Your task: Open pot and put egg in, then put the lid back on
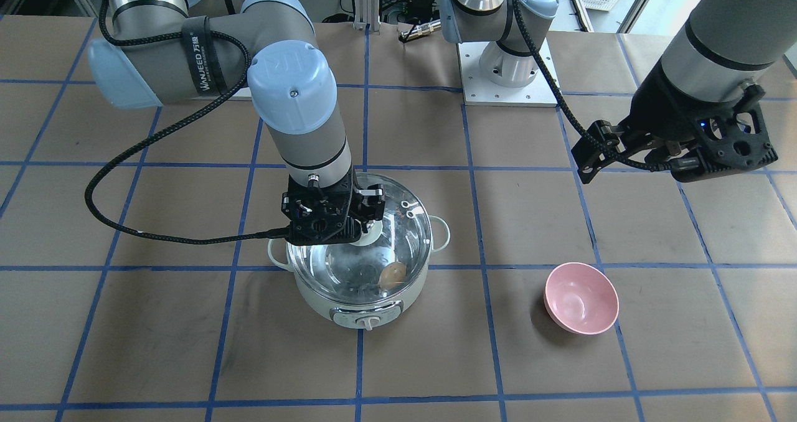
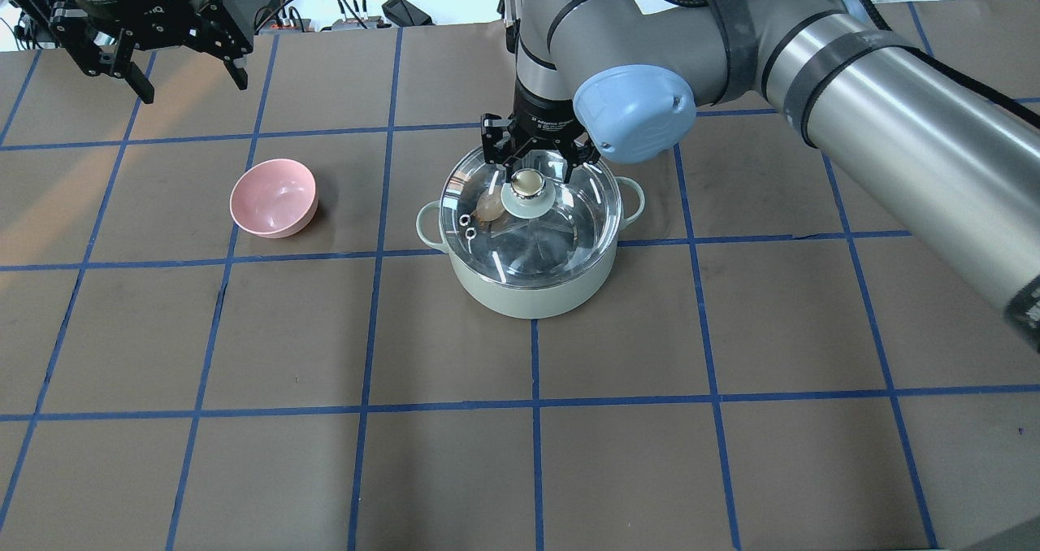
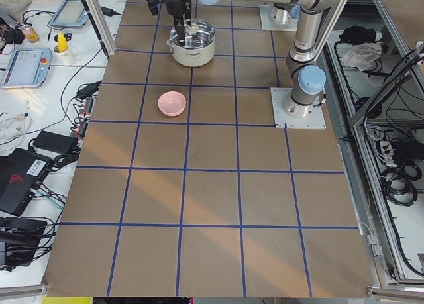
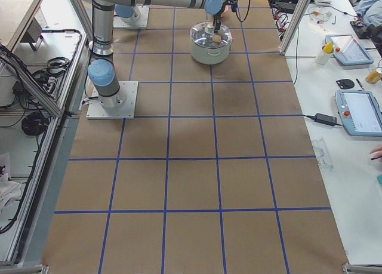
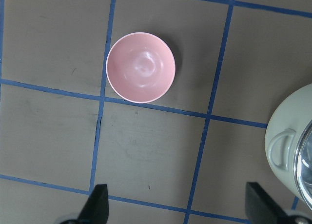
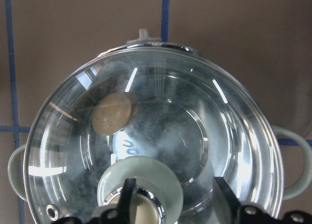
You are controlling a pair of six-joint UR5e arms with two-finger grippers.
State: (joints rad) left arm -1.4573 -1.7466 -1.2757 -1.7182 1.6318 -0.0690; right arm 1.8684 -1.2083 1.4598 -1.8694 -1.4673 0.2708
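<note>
- right wrist view: right gripper (image 6: 174,186) is spread, left finger over the cream-gold round knob (image 2: 528,181) on the round clear glass lid (image 6: 204,131), not pinching it.
- the lid sits on the round pale mint-white pot (image 2: 532,291) directly below this gripper; the small tan oval egg (image 6: 112,113) lies inside, just ahead of the fingertips.
- left wrist view only: left gripper (image 5: 178,192) is spread wide and empty, with the small pink bowl (image 5: 140,68) ahead of it.
- count: one pot, one lid, one egg, one bowl, two grippers.

Brightly, evenly lit from above; streaked with white glare on round clear glass lid (image 6: 195,126); softly shadowed beside small pink bowl (image 1: 581,297); mostly sharp.
</note>
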